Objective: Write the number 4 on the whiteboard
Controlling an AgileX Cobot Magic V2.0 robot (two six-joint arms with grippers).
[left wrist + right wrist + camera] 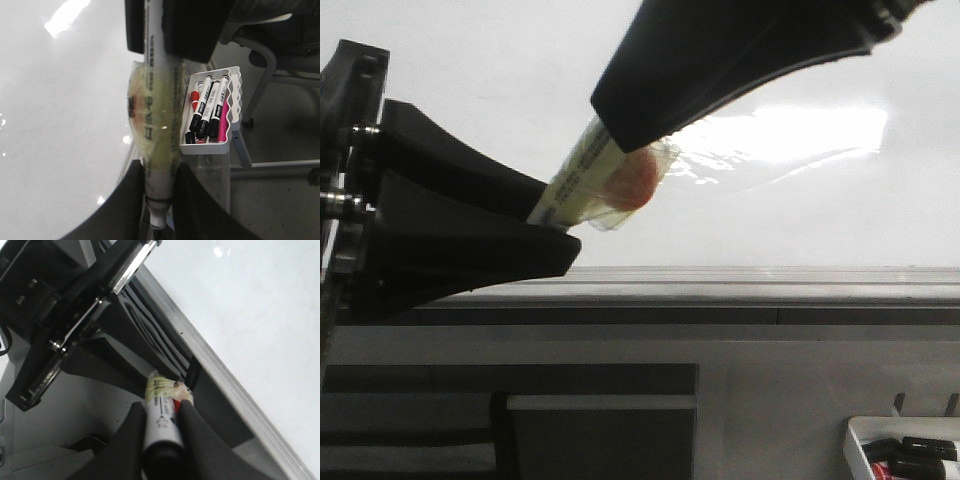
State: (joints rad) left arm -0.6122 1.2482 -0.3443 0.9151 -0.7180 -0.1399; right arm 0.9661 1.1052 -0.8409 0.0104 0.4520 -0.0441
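Both grippers clamped one marker [590, 180] in front of whiteboard [470, 80] — left gripper [545, 215] on lower end, right gripper [620, 140] on upper. No number 4 visible on whiteboard. Step looked like handover or uncapping; next move needed one gripper to let go or pull — then tip brought to whiteboard.

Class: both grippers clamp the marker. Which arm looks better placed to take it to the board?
Probably right: the right gripper reaches in over the whiteboard, while the left gripper sits lower, by the frame. Both grip the marker.
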